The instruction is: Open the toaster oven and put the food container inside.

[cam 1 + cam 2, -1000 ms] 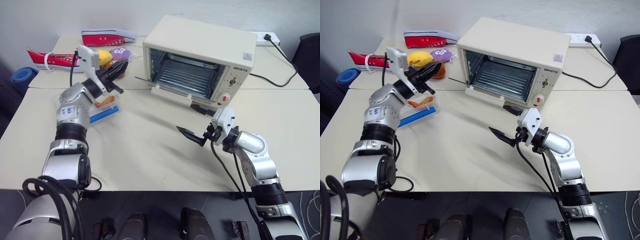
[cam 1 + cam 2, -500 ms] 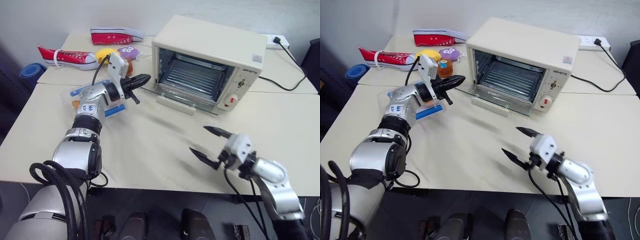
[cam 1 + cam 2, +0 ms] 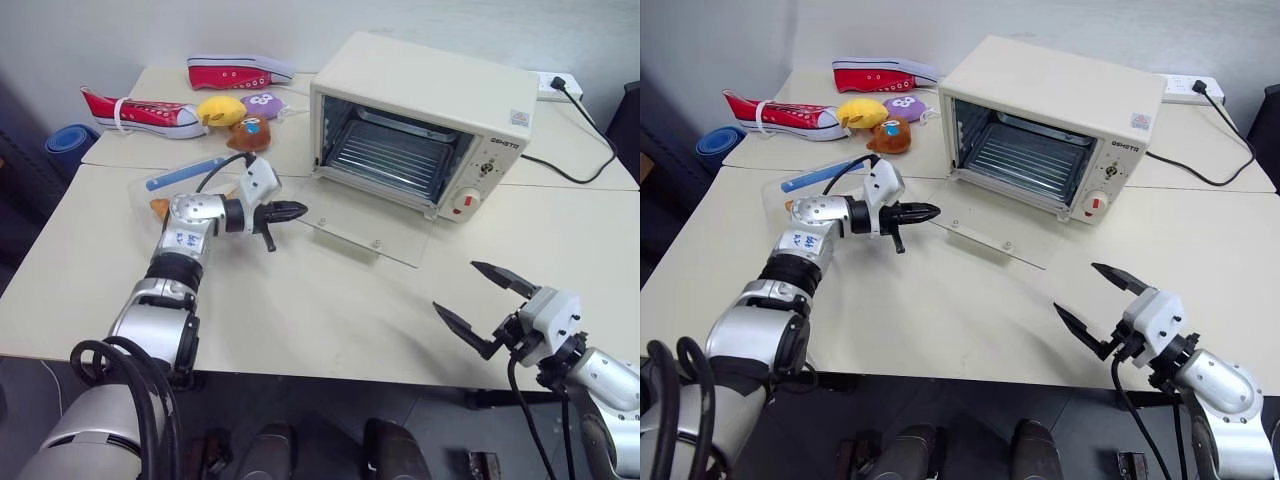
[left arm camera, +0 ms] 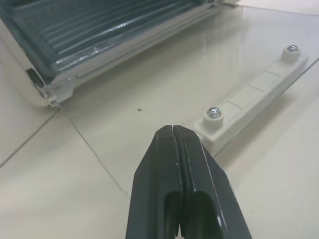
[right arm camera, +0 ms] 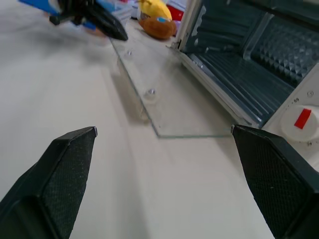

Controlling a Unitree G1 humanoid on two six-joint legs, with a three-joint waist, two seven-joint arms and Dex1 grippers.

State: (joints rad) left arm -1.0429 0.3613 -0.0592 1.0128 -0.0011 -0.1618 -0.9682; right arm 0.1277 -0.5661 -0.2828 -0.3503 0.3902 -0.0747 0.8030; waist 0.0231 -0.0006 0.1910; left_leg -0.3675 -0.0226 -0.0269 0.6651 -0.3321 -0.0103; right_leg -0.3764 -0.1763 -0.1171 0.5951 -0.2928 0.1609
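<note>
The cream toaster oven [image 3: 430, 95] stands at the back of the table with its glass door [image 3: 372, 226] lying flat and open, showing the wire rack [image 3: 388, 160]. My left gripper [image 3: 297, 210] is shut and holds nothing; its tip hovers by the door's left front corner, near the handle [image 4: 255, 94]. Behind my left arm lies the food container [image 3: 165, 192], a clear box with a blue clip [image 3: 185, 172] and orange pieces inside. My right gripper [image 3: 455, 287] stands wide open near the table's front edge, right of the door, pointing toward the oven [image 5: 259, 55].
Two red sneakers [image 3: 135, 110] [image 3: 238, 72] and small plush toys [image 3: 240, 108] lie at the back left. A black cord [image 3: 580, 150] runs from the oven to a power strip [image 3: 555, 85]. A seam [image 3: 120, 165] joins two tables.
The oven door has dropped from half open to flat. My left gripper came down and right to its corner. My right gripper pulled back toward the front edge. The camera shifted.
</note>
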